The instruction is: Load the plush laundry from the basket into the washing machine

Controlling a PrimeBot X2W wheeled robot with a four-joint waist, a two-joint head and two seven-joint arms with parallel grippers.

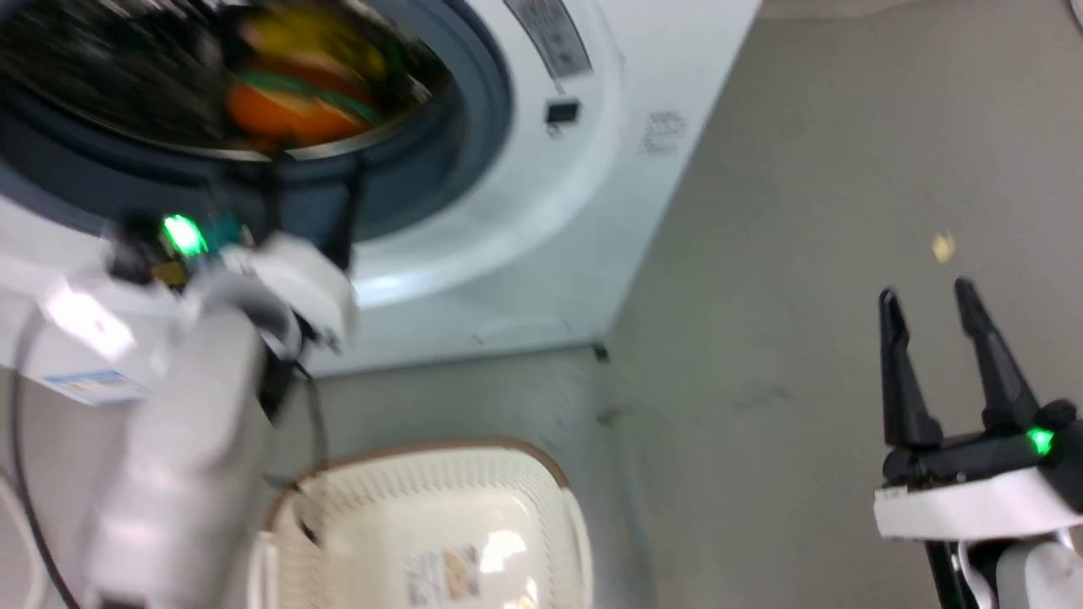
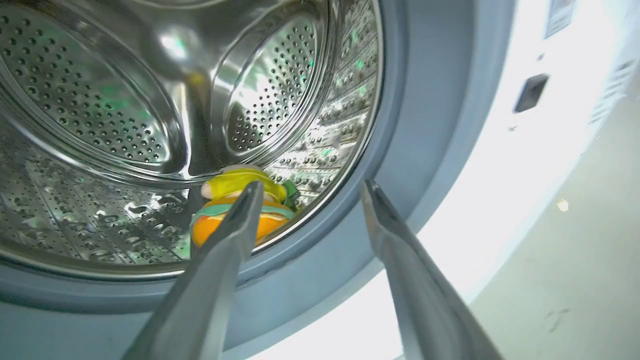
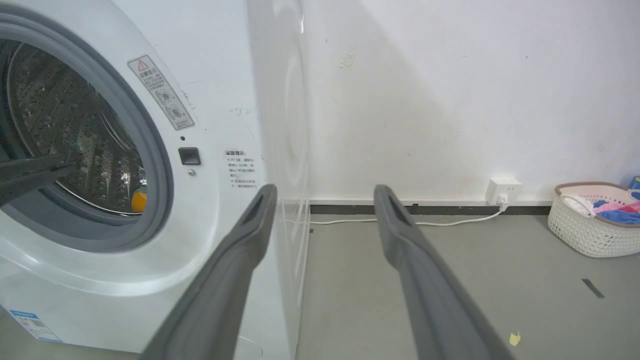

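Observation:
The washing machine (image 1: pixel 541 220) stands open, its steel drum (image 2: pixel 100 100) in plain sight. An orange hamburger plush (image 2: pixel 275 222) with green and yellow layers lies at the drum's front lip, and a yellow plush (image 2: pixel 235 180) rests on top of it. My left gripper (image 2: pixel 312 186) is open and holds nothing, hovering at the grey door seal (image 2: pixel 430 125) just in front of the plush. The cream basket (image 1: pixel 440 448) sits on the floor below the washer, its bottom label (image 1: pixel 444 575) bare. My right gripper (image 1: pixel 926 296) is open over the floor to the right.
Grey floor (image 1: pixel 804 381) stretches right of the washer, with a small yellow scrap (image 1: pixel 943 247) on it. In the right wrist view a second white basket (image 3: pixel 595 230) of clothes stands by the wall, beside a wall socket (image 3: pixel 502 190) and its white cable.

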